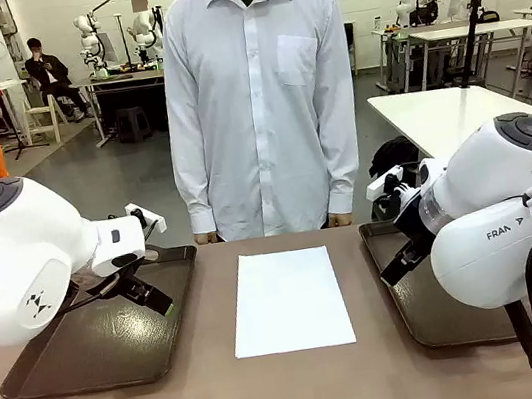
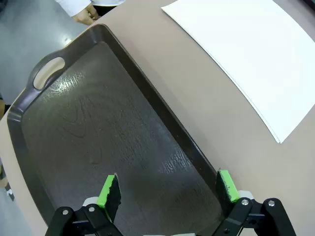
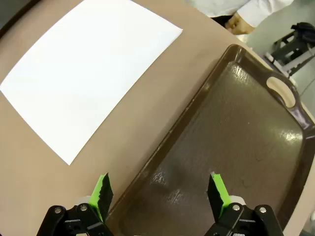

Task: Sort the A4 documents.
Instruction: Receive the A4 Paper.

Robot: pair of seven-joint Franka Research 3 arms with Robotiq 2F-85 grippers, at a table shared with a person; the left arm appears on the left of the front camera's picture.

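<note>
I see the A4 documents [image 1: 288, 300] lying flat in the middle of the tabletop [image 1: 297, 397], between the left tray [image 1: 60, 369] and the right tray [image 3: 236, 123], touching neither. My left claw [image 2: 168, 187] hangs wide open over the left tray. My right claw [image 3: 160, 189], equally open, straddles the right tray's inner rim. Both hold nothing.

My worry is the paper. It is thin and smooth and lies flush on the matte brown surface, so the green ridged pads [image 2: 109, 189] may skid, crease a corner, or lift several sheets at once. I cannot tell how many are stacked. Both trays are glossy, dark and wood-grained, with raised rims and cut-out handles where a limp sheet could snag.
</note>
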